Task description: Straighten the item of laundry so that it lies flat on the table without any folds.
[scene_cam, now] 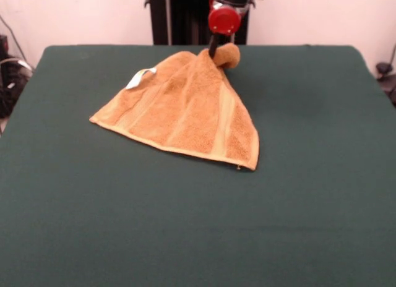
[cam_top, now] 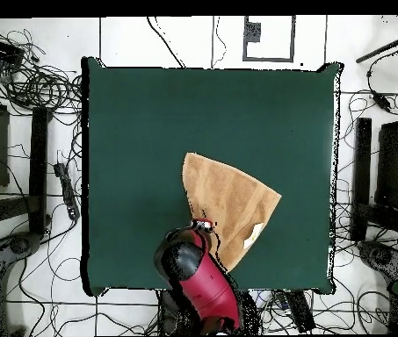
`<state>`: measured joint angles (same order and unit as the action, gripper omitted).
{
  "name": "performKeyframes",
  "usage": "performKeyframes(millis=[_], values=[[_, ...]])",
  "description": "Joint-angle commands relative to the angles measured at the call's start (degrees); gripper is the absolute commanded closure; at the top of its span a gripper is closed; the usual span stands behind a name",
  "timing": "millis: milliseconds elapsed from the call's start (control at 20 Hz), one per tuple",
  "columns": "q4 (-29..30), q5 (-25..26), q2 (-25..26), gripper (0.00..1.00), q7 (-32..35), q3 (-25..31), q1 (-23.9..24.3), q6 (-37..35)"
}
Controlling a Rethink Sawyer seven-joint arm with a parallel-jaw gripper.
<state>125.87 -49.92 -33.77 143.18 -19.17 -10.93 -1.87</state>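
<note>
The item of laundry (scene_cam: 185, 107) is an orange-tan towel on the far middle of the green table (scene_cam: 309, 188). It spreads like a tent, its near edge flat on the cloth and its far corner drawn up to a bunched peak. My gripper (scene_cam: 214, 52) is shut on that peak. A white tag (scene_cam: 140, 78) shows at the towel's left edge. In the overhead view the towel (cam_top: 228, 195) is a folded wedge, with the gripper (cam_top: 205, 225) at its lower left corner and the red arm (cam_top: 204, 285) below it.
The table (cam_top: 149, 132) stretches wide around the towel to the left, to the right and on the near side. Cables and stands (cam_top: 39, 88) lie on the floor beyond the table's edges.
</note>
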Motion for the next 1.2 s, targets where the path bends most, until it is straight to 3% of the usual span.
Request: performKeyframes(millis=[50,250,600,750,1200], values=[[-1.7,1.8,0.9,1.00,7.9,4.1,3.6,-1.5],[-0.3,3.7,-0.7,1.00,8.5,8.2,7.2,1.6],[0.4,6.7,-1.2,1.00,10.2,10.1,9.2,4.5],[-1.4,6.6,0.6,1.00,8.8,4.4,5.6,3.4],[-3.8,4.2,2.6,1.00,9.3,-3.3,-1.1,-2.7]])
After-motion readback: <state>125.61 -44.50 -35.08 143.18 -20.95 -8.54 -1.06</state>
